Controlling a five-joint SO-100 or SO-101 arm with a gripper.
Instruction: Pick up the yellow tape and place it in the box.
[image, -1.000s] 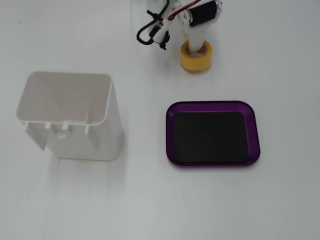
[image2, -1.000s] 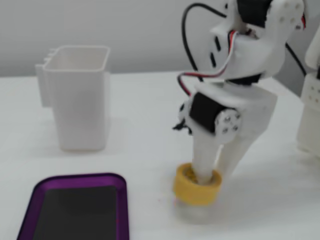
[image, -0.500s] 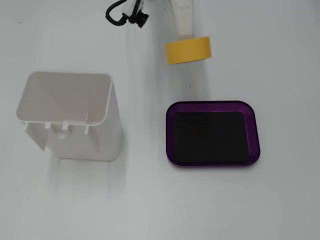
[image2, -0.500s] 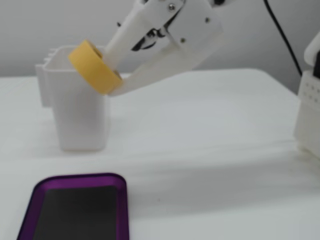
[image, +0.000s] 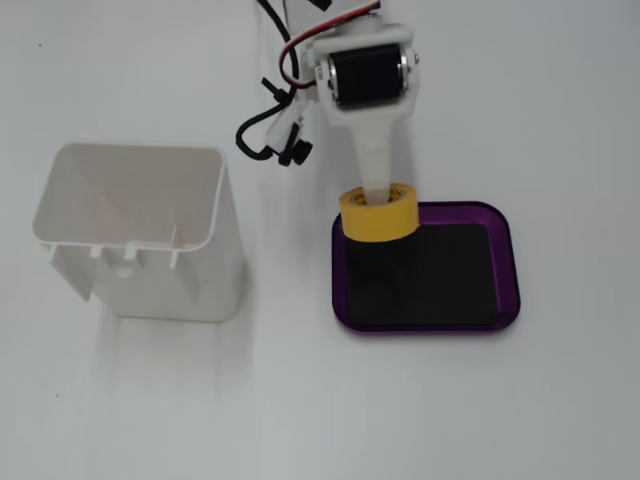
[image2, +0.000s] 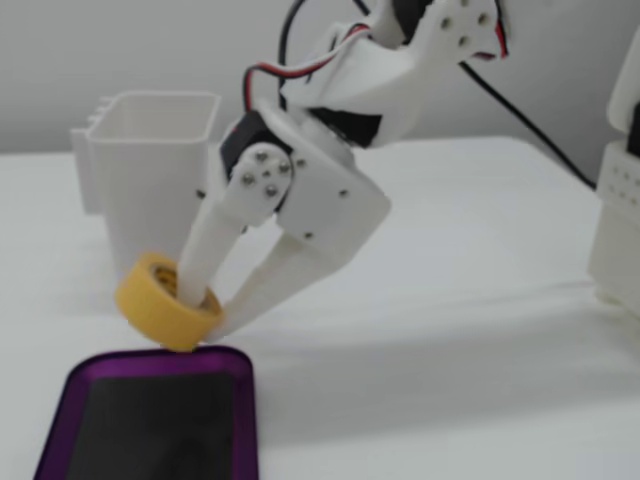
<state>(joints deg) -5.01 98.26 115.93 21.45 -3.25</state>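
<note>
In both fixed views the yellow tape (image: 381, 216) (image2: 155, 306) hangs in the air, held by my gripper (image: 377, 203) (image2: 205, 315), which is shut on it with one white finger (image2: 204, 256) through the roll's hole and the other outside its wall. The roll is tilted. It hovers over the far left corner of the box (image: 505, 262) (image2: 68, 385), a shallow purple tray with a black bottom. The tape sits just above the tray's rim, apart from the black floor.
A tall white open-topped container (image: 140, 232) (image2: 158, 190) stands to the left of the tray in the top-down fixed view. Black and red cables (image: 272, 135) hang off the arm. A white block (image2: 618, 220) stands at the right edge in the side fixed view.
The gripper lifted the tape off the table, swung it high, then brought it down toward the tray. It now holds the roll low over the tray's far left corner.
</note>
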